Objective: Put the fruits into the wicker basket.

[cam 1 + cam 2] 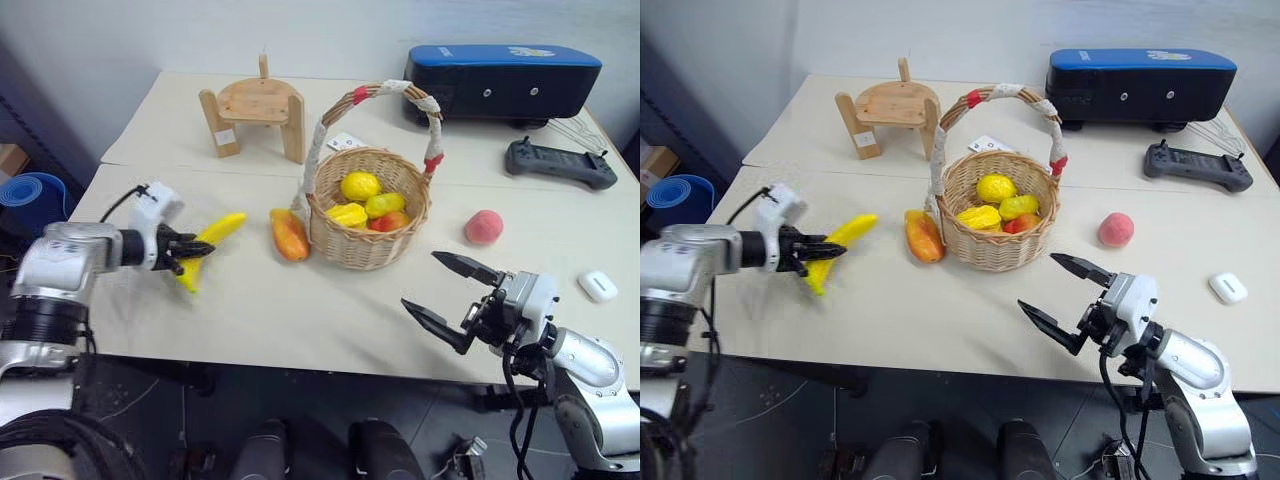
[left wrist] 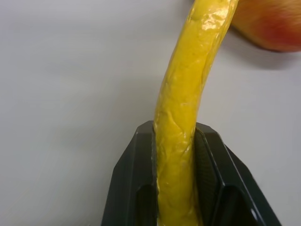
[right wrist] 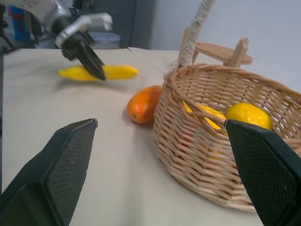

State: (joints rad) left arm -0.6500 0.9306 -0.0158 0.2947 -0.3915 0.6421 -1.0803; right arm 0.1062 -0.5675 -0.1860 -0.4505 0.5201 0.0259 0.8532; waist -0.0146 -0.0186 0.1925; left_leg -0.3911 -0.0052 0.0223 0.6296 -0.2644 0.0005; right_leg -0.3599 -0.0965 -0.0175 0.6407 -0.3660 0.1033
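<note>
My left gripper [image 1: 193, 250] is shut on the yellow banana [image 1: 210, 243] at the table's left; the wrist view shows the banana [image 2: 181, 141] squeezed between both fingers. An orange-red mango [image 1: 289, 234] lies just left of the wicker basket [image 1: 367, 245], which holds several yellow and red fruits [image 1: 361, 186]. A pink peach [image 1: 483, 227] rests on the table to the basket's right. My right gripper [image 1: 450, 292] hangs open near the front edge, right of centre, with nothing between its fingers.
A wooden stool-like stand [image 1: 257, 113] sits behind the basket. At the back right are a blue-topped black case [image 1: 500, 80] and a dark controller [image 1: 558, 162]. A small white rounded case [image 1: 597, 286] lies at the right edge.
</note>
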